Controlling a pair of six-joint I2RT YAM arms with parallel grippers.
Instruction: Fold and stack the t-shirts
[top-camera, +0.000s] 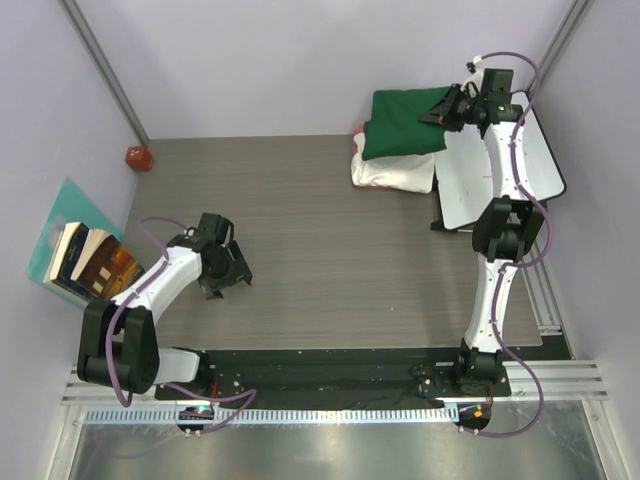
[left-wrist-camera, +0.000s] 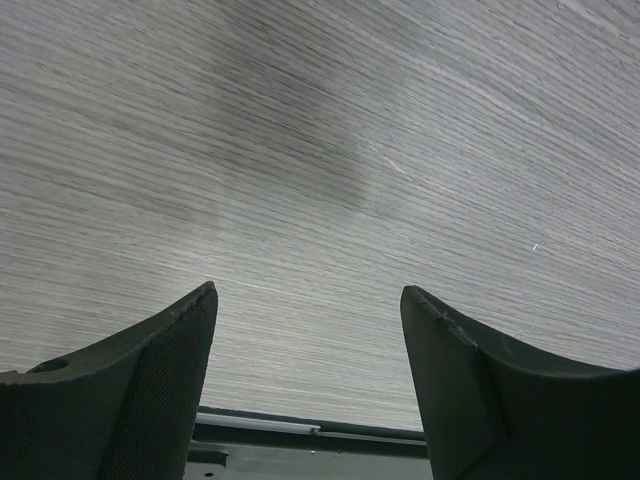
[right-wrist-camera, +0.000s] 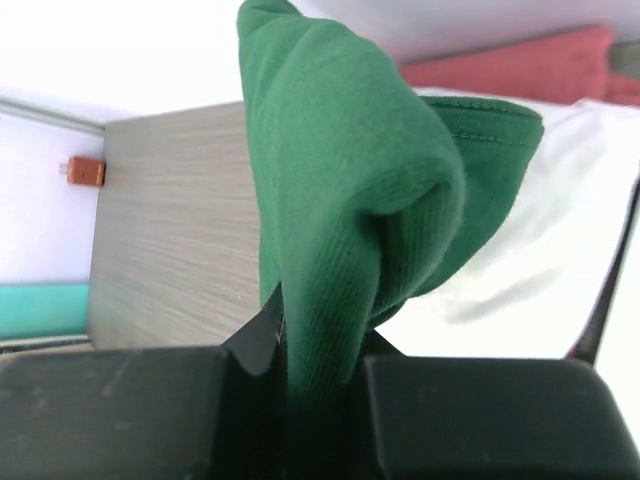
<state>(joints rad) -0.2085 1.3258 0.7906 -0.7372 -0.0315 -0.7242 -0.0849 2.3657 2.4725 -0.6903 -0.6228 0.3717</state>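
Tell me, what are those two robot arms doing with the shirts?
The right arm's fingers are pinching a bunched edge of the dark green cloth t-shirt. That shirt is held above the folded cream-white cloth shirt at the far right of the grey wood-grain table. A red-pink cloth edge peeks out beneath the pile. The left arm's fingers are open over bare table, holding nothing.

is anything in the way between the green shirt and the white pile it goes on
Nothing visible: the green shirt, pinched in the right jaws, is still held above the cream-white folded shirt.
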